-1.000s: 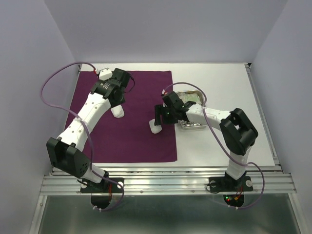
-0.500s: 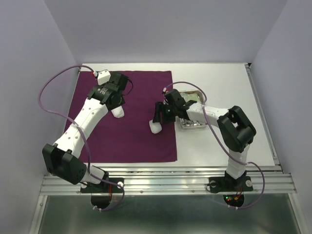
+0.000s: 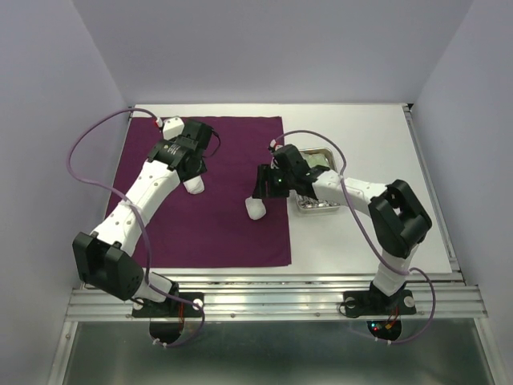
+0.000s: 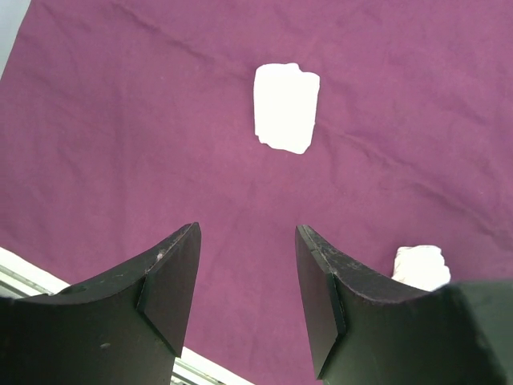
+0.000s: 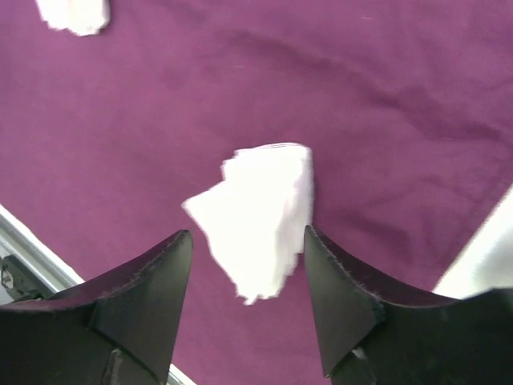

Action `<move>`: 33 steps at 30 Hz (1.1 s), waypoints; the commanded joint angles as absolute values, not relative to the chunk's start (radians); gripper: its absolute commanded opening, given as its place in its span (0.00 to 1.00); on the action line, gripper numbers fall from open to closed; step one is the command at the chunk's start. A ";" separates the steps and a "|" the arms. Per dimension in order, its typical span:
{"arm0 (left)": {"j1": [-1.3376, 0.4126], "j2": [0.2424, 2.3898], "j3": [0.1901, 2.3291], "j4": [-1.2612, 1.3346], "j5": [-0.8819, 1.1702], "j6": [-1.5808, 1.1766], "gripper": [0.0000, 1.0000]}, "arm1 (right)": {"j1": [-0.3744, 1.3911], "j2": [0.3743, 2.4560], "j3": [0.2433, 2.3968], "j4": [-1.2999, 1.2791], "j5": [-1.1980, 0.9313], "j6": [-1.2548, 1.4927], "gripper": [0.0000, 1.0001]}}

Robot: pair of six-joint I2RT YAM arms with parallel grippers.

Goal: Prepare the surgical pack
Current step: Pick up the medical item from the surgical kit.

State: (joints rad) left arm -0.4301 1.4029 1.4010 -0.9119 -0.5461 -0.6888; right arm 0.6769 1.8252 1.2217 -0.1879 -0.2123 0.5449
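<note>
- While the left pincer (image 4: 247, 230) hangs over the purple drape (image 3: 216, 233), its jaws stand partly open and grip nothing. Only bare cloth shows between the fingertips.
- Left wrist view: the first gauze pad (image 4: 286, 107) lies flat on the drape ahead of the left pincer, apart from both fingers.
- Right pincer (image 5: 247, 234): the jaws stand apart at much the same width as those of the left pincer.
- Right wrist view: the second gauze pad (image 5: 256, 212) lies on the drape in line with the gap, with one finger on each side of it. The pad nearly fills the gap. It cannot be told whether either finger touches it.
- The second gauze pad is rumpled, with one corner pointing to the left of the right wrist view.
- Top view: the first gauze pad (image 3: 193, 185) lies near the middle of the drape, and the second gauze pad (image 3: 256, 209) lies near the drape's right edge. The two pads are well apart.
- Count:
  - Pincers: two.
  - Gauze pads: two.
  - Drape: one.
  - Steel tray: one.
- The steel tray (image 3: 319, 207) stands on the white tabletop (image 3: 385, 128) just beside the right edge of the drape. The right arm partly hides it, and its contents cannot be made out.
- The drape lies spread flat over the left part of the tabletop and is lightly creased.
</note>
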 commanded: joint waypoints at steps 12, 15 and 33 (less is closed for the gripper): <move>-0.411 1.376 1.413 -0.930 -0.589 -0.680 0.62 | 0.762 1.859 1.269 -0.077 -0.255 0.586 0.59; -0.410 1.367 1.399 -0.919 -0.584 -0.678 0.62 | 0.762 1.873 1.273 -0.055 -0.264 0.598 0.59; -0.407 1.361 1.356 -0.879 -0.549 -0.670 0.61 | 0.762 1.878 1.295 -0.077 -0.225 0.611 0.59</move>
State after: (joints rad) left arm -0.4107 1.3987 1.3766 -0.8909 -0.5388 -0.6777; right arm 0.7635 1.9141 1.2556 -0.0971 -0.2359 0.6083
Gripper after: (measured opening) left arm 0.614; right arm 0.591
